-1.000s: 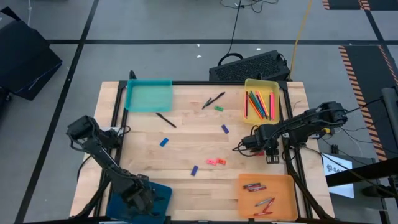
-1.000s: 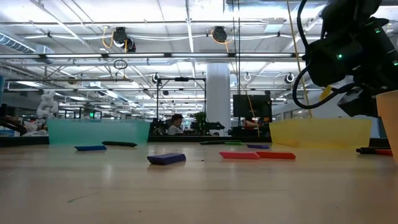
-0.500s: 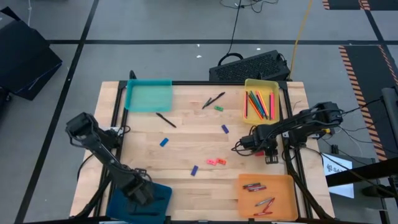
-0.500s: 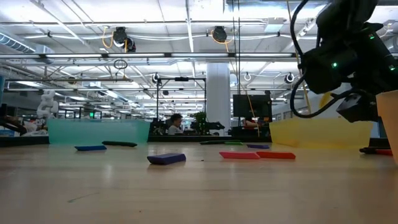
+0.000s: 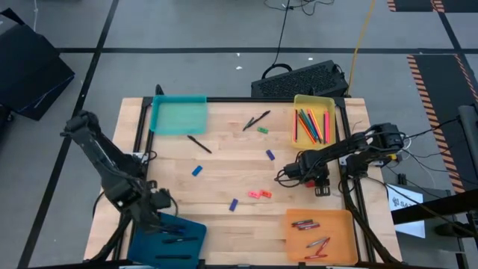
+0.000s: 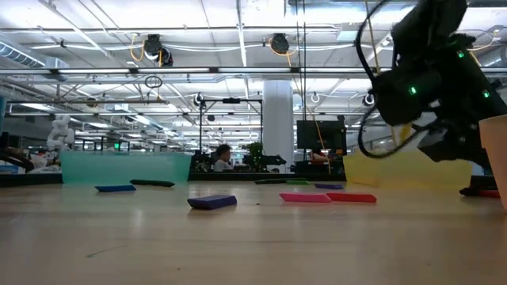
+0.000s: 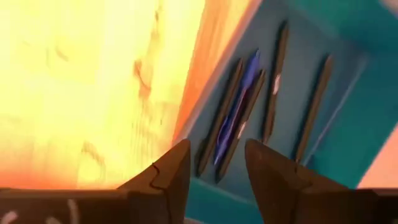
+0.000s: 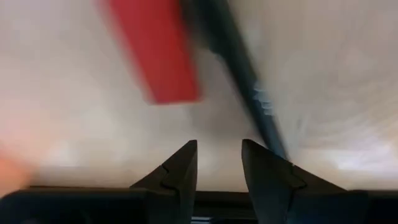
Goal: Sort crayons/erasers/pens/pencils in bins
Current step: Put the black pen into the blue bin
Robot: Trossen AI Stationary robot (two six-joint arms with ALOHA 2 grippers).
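The left arm reaches along the table's (image 5: 224, 161) left edge, its left gripper (image 7: 214, 171) parted and empty above the dark blue bin (image 5: 190, 250) in the near left corner, where several pens (image 7: 239, 115) lie. The right arm stretches in from the right edge, its right gripper (image 8: 217, 165) low, slightly open and empty, beside a red eraser (image 8: 155, 53) and a dark pen (image 8: 245, 87).
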